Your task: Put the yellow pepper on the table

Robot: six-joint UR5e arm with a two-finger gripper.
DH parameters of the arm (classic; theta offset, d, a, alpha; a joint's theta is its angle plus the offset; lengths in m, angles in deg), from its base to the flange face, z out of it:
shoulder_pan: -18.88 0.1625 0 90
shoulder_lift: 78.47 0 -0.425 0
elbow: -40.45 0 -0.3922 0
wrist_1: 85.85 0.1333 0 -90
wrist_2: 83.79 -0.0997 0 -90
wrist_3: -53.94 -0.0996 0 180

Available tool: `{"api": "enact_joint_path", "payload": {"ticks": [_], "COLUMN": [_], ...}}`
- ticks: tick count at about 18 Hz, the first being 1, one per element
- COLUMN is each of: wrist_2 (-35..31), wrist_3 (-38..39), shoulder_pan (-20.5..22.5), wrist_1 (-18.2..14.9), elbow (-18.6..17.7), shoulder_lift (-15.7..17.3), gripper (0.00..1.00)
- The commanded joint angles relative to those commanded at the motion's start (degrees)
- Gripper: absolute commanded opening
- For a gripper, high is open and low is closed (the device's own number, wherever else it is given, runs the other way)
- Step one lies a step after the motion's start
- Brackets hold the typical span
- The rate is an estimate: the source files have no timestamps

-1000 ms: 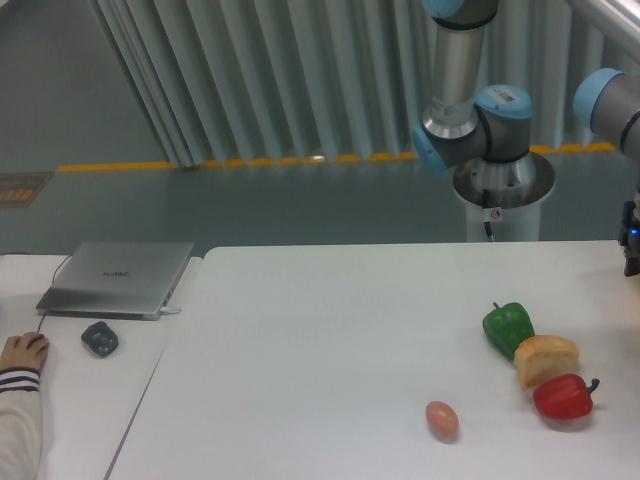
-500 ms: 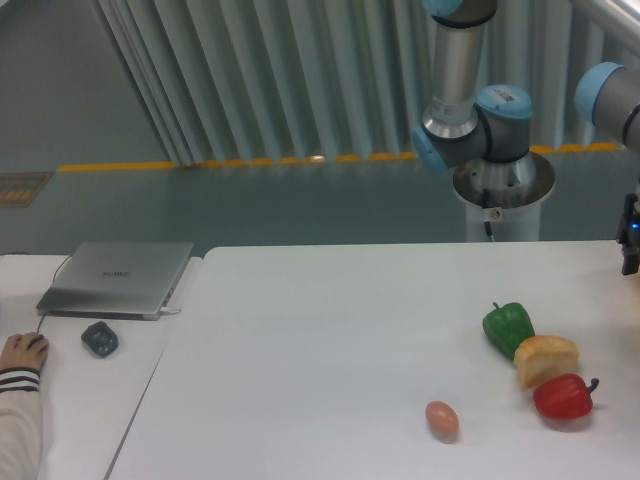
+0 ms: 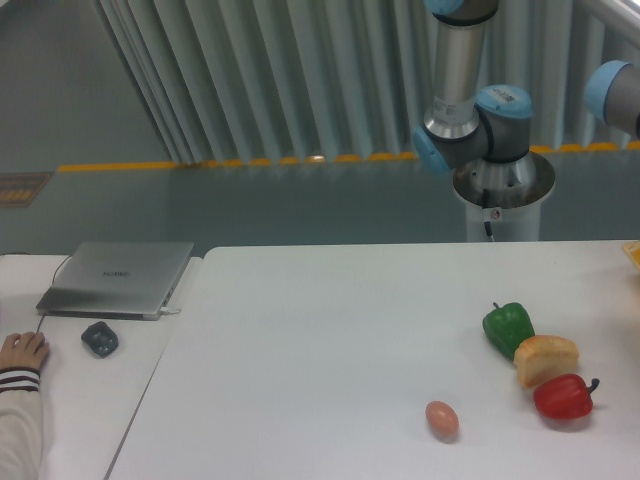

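Peppers (image 3: 508,326), roll (image 3: 546,358), egg (image 3: 441,419) on table (image 3: 320,350)

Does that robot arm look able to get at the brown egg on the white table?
Probably yes: the small brown egg lies in the open on the white table, nothing over it. The arm's end effector is out of frame.

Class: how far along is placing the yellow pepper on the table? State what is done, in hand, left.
Done: nothing; the table holds only the green pepper, bread roll, red pepper and egg. In hand: nothing; a yellow sliver, maybe the yellow pepper, shows at the right edge, end effector out of frame. Left: setting it down.
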Motion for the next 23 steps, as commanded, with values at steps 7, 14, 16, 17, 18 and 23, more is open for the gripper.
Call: {"api": "enact_joint_path", "payload": {"ticks": [7,14,16,17,18,23], "wrist_2": [-1.22,-5.27,-5.27,-5.27,-5.27,-5.27], "wrist_3": [-2.2,-11.87,-12.14,-12.49,-12.58,-17.39], "shoulder_pan": [3.17,7.04,7.48,7.57,8.0,10.29], "wrist_1": [0.52,1.14,2.19,2.28,2.37,7.46], "elbow": [-1.58,-2.81,-2.99,-3.08,-3.51,-4.83], "shoulder_lift": [-0.61,-3.25,-4.13,-4.3,-4.65,-6.85], "gripper": [1.0,1.0,1.0,1.0,1.0,1.0]}}
